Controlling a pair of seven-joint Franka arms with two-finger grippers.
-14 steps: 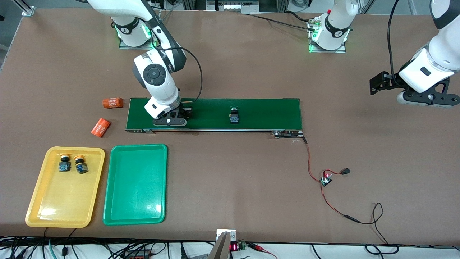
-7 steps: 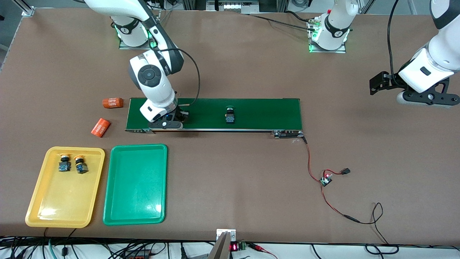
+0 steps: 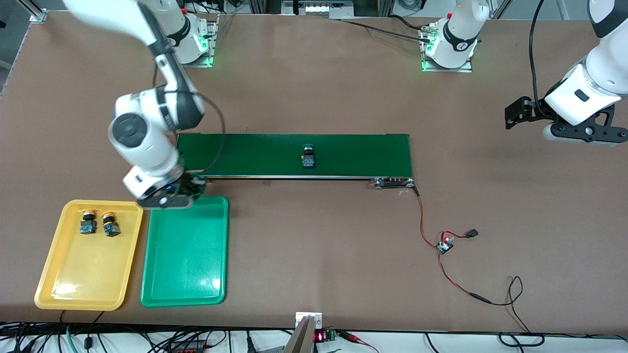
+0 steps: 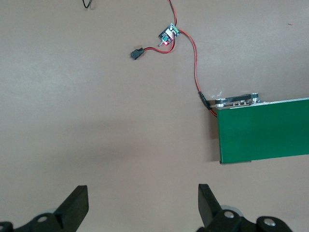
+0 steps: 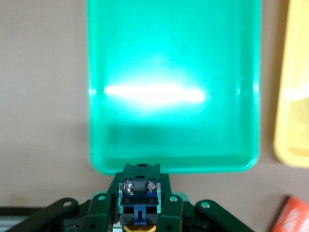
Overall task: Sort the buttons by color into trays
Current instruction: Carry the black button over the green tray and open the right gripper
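Belt button (image 3: 308, 158), cap toward robot bases

Conveyor belt (image 3: 343, 154), wired circuit board (image 3: 444, 244)

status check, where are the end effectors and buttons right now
Right end effector shut on a button, at green tray edge. Left end effector open, waiting. One button on the belt, two in yellow tray.

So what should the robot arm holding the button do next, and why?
Probably carry it a little farther over the green tray, then lower it. The right gripper is shut on a button and hangs just over that tray's rim nearest the conveyor belt. The tray holds nothing yet.
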